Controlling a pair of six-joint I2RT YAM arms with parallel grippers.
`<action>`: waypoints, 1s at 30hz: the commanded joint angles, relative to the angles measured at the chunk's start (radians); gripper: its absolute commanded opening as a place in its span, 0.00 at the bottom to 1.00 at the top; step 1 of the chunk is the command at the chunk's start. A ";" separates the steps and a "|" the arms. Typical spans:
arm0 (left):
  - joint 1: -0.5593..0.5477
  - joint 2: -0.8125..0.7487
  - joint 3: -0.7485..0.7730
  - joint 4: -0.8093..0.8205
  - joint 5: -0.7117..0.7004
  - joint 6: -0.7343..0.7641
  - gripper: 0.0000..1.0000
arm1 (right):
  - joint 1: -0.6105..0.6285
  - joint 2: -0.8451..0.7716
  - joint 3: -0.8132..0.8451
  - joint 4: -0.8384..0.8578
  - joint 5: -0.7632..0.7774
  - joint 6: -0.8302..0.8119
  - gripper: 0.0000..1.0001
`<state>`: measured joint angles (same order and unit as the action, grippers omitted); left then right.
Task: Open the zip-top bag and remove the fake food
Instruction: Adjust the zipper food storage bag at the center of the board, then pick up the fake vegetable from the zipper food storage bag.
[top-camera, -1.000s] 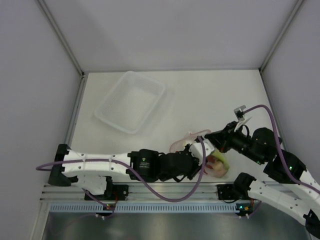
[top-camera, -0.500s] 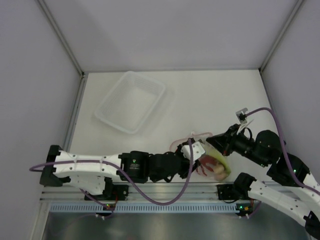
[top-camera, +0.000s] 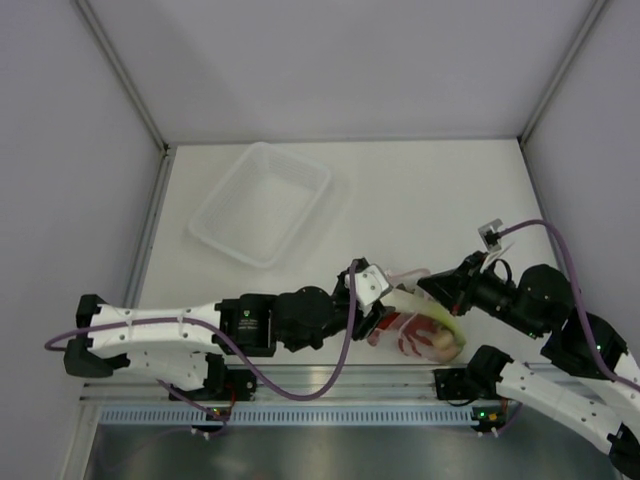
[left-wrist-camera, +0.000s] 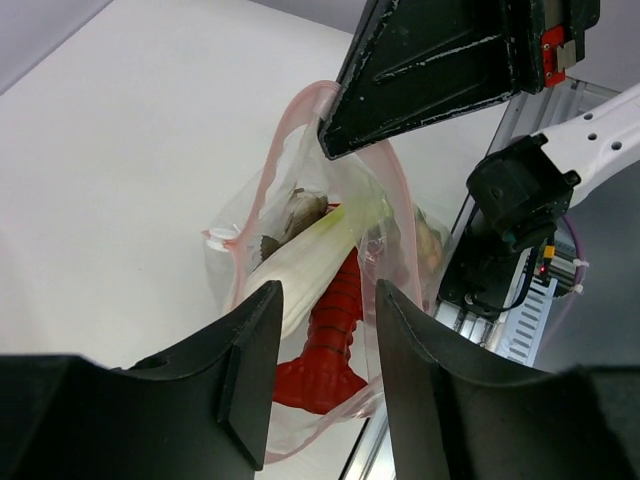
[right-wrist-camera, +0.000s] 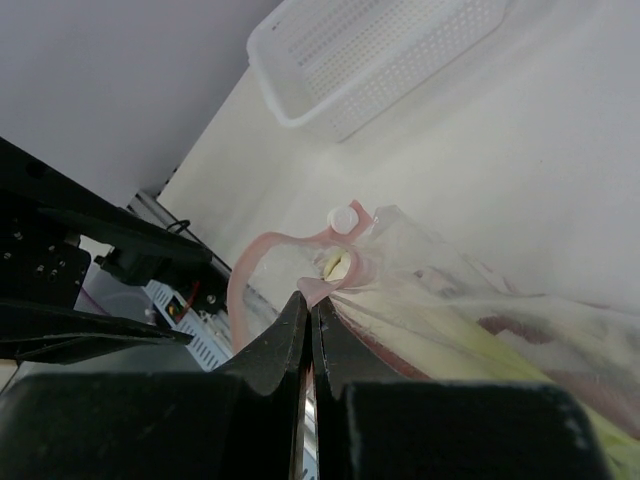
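Left gripper (left-wrist-camera: 328, 300): fingers spread, nothing pinched between them. It is poised at the open mouth of the zip-top bag (left-wrist-camera: 240, 250). The left arm lies along the near edge, reaching rightward from its base, with the wrist angled up toward the bag.

Right gripper (right-wrist-camera: 309, 305): fingers pressed together on the bag's pink zip rim and holding it. The right arm is folded, with its elbow out to the right and its forearm pointing left at the bag mouth.

Zip-top bag: held up by its rim above the table's front edge, between the two grippers. In the top view its long axis runs diagonally, mouth up-left and closed end down-right. The mouth gapes in a pink loop.

Contents, all inside the bag:
- Leek (left-wrist-camera: 310, 255) lies along the bag's length, its pale end toward the mouth.
- Red lobster (left-wrist-camera: 335, 340) is beside and under the leek, its tail fan toward the left gripper.
- Grey fish (left-wrist-camera: 300, 210) is deeper in.
- Beige round piece (top-camera: 442, 342) sits at the closed end.

Around: the clear tray (top-camera: 262, 203) is well apart, toward the far left of the table. The mounting rail (top-camera: 330, 385) runs below the bag's near side. The right gripper crowds the far side of the mouth.
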<state>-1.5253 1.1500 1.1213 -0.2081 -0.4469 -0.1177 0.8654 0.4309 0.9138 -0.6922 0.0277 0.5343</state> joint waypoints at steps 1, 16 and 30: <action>-0.001 0.022 -0.005 0.104 0.068 0.081 0.47 | -0.008 -0.021 0.062 0.023 -0.008 0.003 0.00; 0.008 0.175 -0.040 0.228 -0.013 0.266 0.47 | -0.008 -0.038 0.092 0.000 -0.092 0.026 0.00; 0.011 0.304 0.001 0.027 0.014 0.313 0.57 | -0.009 -0.014 0.111 -0.030 -0.074 0.023 0.00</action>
<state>-1.5185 1.4048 1.0805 -0.1040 -0.4358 0.1757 0.8654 0.4084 0.9646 -0.7700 -0.0475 0.5522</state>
